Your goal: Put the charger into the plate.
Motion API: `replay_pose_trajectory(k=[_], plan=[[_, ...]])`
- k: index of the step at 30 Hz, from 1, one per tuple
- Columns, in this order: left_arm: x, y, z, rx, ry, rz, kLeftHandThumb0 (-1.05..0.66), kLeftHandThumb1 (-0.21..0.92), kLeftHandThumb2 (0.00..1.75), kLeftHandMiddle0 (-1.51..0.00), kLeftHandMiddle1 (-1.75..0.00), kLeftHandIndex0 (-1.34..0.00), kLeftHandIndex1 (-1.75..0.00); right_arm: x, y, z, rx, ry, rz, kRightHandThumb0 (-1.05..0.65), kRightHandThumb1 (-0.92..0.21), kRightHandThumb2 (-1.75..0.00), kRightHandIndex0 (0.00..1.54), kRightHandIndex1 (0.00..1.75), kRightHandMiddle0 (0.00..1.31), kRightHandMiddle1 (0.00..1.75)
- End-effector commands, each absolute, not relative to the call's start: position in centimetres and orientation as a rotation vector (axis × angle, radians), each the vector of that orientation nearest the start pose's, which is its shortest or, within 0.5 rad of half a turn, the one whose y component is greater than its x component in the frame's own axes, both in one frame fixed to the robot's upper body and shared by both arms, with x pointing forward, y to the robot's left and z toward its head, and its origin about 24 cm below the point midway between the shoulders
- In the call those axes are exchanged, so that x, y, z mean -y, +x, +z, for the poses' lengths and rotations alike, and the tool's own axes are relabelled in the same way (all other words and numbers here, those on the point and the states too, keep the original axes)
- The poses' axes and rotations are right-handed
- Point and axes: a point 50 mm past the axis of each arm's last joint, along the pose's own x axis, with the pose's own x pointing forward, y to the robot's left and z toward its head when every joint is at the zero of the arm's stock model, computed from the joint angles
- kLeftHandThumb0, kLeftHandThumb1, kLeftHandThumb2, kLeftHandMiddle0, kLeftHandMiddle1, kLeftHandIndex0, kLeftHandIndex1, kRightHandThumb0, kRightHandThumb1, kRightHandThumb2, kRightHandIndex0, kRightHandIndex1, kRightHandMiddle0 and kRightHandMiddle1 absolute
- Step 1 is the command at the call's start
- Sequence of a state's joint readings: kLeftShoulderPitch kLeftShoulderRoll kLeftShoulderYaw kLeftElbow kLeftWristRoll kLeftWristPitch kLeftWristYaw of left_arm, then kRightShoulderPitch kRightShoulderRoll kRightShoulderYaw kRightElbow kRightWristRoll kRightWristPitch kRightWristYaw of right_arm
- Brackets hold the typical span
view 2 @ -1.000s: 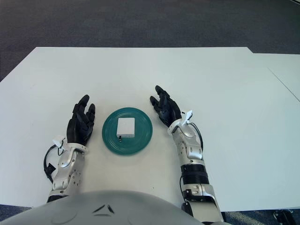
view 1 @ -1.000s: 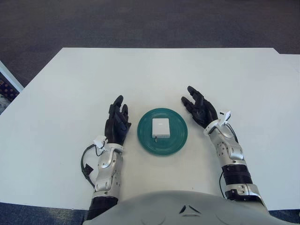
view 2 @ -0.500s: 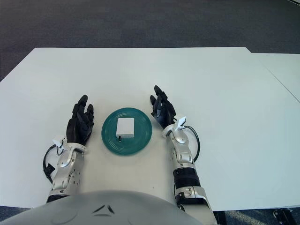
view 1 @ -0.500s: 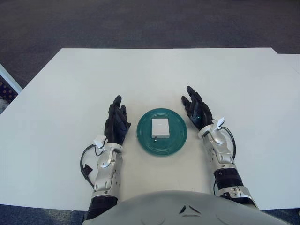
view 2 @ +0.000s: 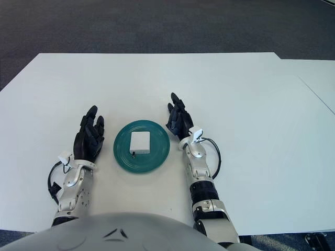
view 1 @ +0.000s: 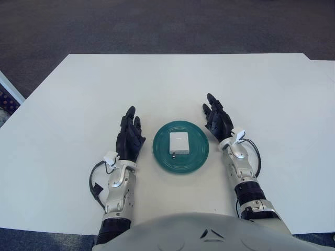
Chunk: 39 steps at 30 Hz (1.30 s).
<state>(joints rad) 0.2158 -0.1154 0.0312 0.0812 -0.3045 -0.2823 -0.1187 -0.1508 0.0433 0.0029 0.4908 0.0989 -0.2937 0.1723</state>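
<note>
White table [view 1: 78, 94] fills most of frame. Left hand [view 1: 130, 140] lies left of centre, black fingers extended, holding nothing, just beside teal plate [view 1: 197, 155]. White charger [view 1: 179, 142] lies flat mid-plate, frame centre. Right hand [view 1: 218, 121] rests right of plate, fingers loosely spread, grasping nothing, close to rim.

head stereo pair | facing forward-down | both share the table [view 1: 78, 94]

No readable text anywhere.
White charger [view 1: 179, 142], green plate [view 1: 196, 157], white counter [view 1: 172, 83]: no labels, brands, nos. or signs legible on any.
</note>
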Motion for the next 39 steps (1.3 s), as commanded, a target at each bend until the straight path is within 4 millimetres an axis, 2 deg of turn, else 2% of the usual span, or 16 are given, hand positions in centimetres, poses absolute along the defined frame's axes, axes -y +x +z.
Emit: replay_pose_trajectory(k=[1, 6, 12, 21, 33, 39], plan=[[-15.3, 19.1, -1.6, -0.055, -0.408, 0.125, -1.03, 0.92, 0.85, -0.01, 0.0, 0.0, -0.45, 12.5, 25.5, -3.9, -0.211, 0.11, 0.144, -1.05, -0.92, -1.01, 0.09, 0.0, 0.01, 0.25], [-15.3, 19.2, -1.8, -0.043, -0.393, 0.131, -1.04, 0.92, 0.85, -0.03, 0.0, 0.0, -0.53, 12.0, 26.1, -3.8, -0.17, 0.072, 0.094, -1.04, -0.92, -1.02, 0.03, 0.0, 0.0, 0.29], [-15.5, 19.2, -2.1, -0.035, -0.381, 0.139, -1.05, 0.92, 0.87, -0.01, 0.0, 0.0, -0.44, 11.9, 26.3, -3.6, -0.103, 0.052, 0.004, -1.04, -0.92, -1.04, 0.0, 0.0, 0.0, 0.26], [-16.3, 19.0, -2.6, -0.035, -0.398, 0.197, -1.03, 0.92, 0.86, 0.0, 0.0, 0.0, -0.33, 12.0, 25.7, -4.0, -0.077, 0.067, -0.04, -1.05, -0.92, -1.03, 0.0, 0.0, 0.0, 0.21], [-16.7, 19.1, -2.7, -0.021, -0.248, 0.192, -1.05, 0.92, 0.89, 0.0, 0.0, 0.0, -0.18, 11.9, 25.4, -3.7, -0.064, 0.135, -0.098, -1.04, -0.92, -1.02, 0.01, 0.0, 0.0, 0.21], [-16.7, 19.1, -2.7, -0.015, -0.249, 0.202, -1.05, 0.92, 0.9, 0.0, 0.0, 0.0, -0.13, 11.9, 25.4, -3.7, -0.073, 0.19, -0.139, -1.02, -0.92, -1.0, 0.01, 0.0, 0.0, 0.22]])
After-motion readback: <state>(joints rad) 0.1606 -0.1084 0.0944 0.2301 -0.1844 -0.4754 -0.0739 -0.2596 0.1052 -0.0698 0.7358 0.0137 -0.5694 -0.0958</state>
